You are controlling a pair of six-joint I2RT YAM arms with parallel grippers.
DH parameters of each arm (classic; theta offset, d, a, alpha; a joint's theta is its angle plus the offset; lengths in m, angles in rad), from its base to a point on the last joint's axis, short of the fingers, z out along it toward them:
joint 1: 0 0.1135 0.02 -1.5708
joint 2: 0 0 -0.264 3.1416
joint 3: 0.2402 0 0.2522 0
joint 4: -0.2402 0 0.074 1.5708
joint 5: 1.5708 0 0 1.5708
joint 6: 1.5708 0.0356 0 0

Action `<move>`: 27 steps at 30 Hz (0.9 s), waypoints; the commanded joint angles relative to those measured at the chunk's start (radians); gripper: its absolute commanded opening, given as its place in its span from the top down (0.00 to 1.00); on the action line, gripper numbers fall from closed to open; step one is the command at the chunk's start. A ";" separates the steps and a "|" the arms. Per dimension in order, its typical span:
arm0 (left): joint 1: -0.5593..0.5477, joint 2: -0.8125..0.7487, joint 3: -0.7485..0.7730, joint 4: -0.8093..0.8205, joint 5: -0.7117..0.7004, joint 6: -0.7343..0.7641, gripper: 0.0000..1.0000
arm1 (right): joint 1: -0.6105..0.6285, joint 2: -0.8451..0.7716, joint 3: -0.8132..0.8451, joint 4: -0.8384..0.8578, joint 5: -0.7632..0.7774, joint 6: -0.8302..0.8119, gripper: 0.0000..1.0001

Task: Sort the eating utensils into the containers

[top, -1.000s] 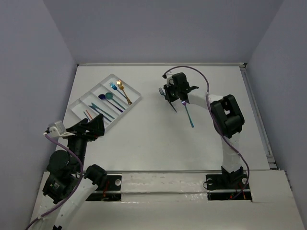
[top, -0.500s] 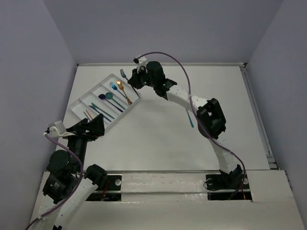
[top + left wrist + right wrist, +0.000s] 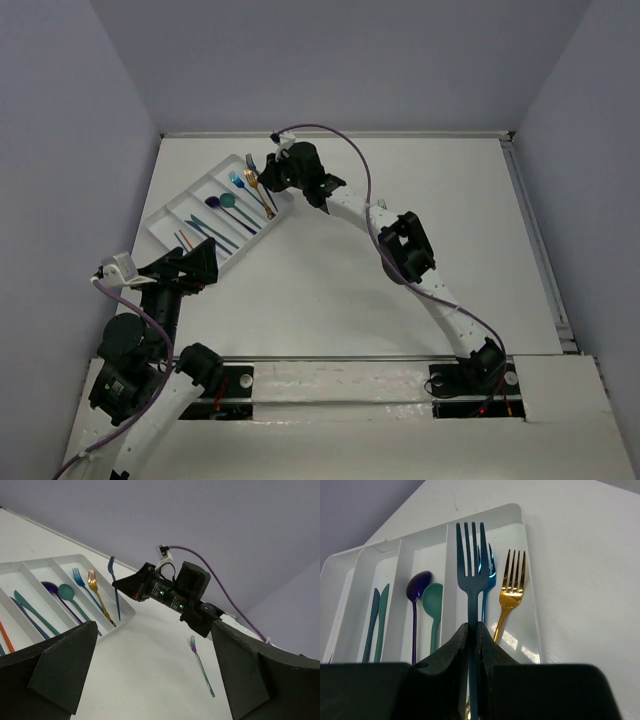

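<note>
- Your right gripper (image 3: 471, 629) pinches the dark teal fork (image 3: 471, 570) above the end slot of the tray (image 3: 451, 580), with the blue fork (image 3: 489, 575) and gold fork (image 3: 512, 587) lying beneath.
- Your left gripper (image 3: 198, 262) hangs by the tray's near corner, jaws apart.

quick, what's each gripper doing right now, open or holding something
Left gripper: open, holding nothing.
Right gripper: shut on the dark blue fork.

Dark blue fork (image 3: 472, 575) in my right gripper (image 3: 473, 627): matt, no metallic sheen. My jaws: matt black plastic. Gold fork (image 3: 512, 587): mirror-shiny. Tray (image 3: 485, 514): smooth white plastic, slight gloss. Surface (image 3: 585, 580): matt white, smooth.
</note>
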 commanded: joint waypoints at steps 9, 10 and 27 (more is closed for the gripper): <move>-0.004 -0.011 -0.006 0.046 0.002 0.015 0.01 | 0.020 -0.062 -0.038 0.041 0.015 0.000 0.56; -0.004 -0.011 -0.006 0.046 0.004 0.015 0.01 | 0.020 -0.070 -0.041 0.041 0.013 -0.003 0.55; -0.004 -0.030 -0.009 0.047 0.013 0.016 0.01 | -0.016 -0.733 -0.964 0.186 0.429 -0.058 0.55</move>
